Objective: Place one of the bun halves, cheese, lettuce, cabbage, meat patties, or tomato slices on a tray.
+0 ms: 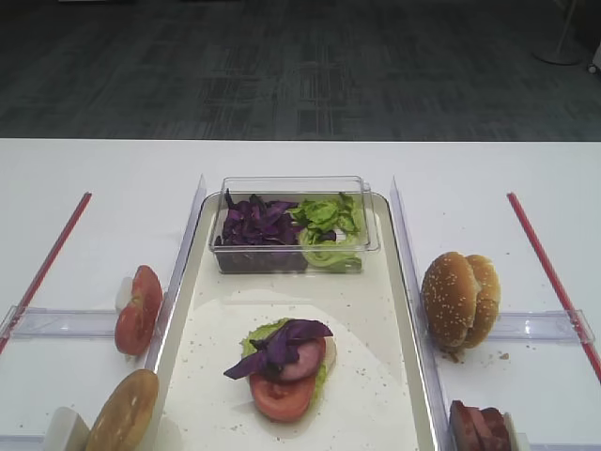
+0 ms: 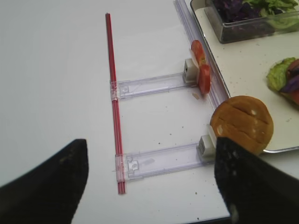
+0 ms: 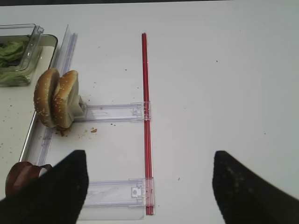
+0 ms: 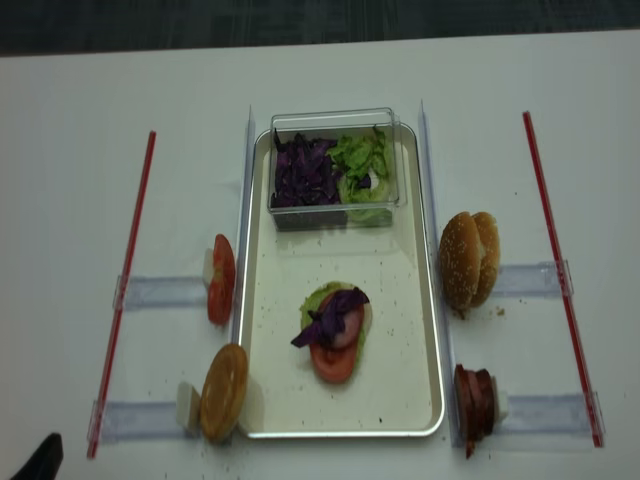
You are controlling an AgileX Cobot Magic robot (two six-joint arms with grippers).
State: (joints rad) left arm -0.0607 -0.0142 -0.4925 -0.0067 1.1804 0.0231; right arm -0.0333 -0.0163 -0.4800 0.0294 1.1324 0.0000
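Both grippers, left (image 2: 149,182) and right (image 3: 147,186), hang spread and empty beside the tray (image 1: 406,310); the next ingredient likely awaits picking.

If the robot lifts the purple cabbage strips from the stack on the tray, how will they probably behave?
The thin, curly dark purple cabbage strips look floppy and very light, so they would likely droop and partly slip away. They lie loose on the pink meat slice and red tomato slice, so a push probably scatters them over the metal-rimmed tray.
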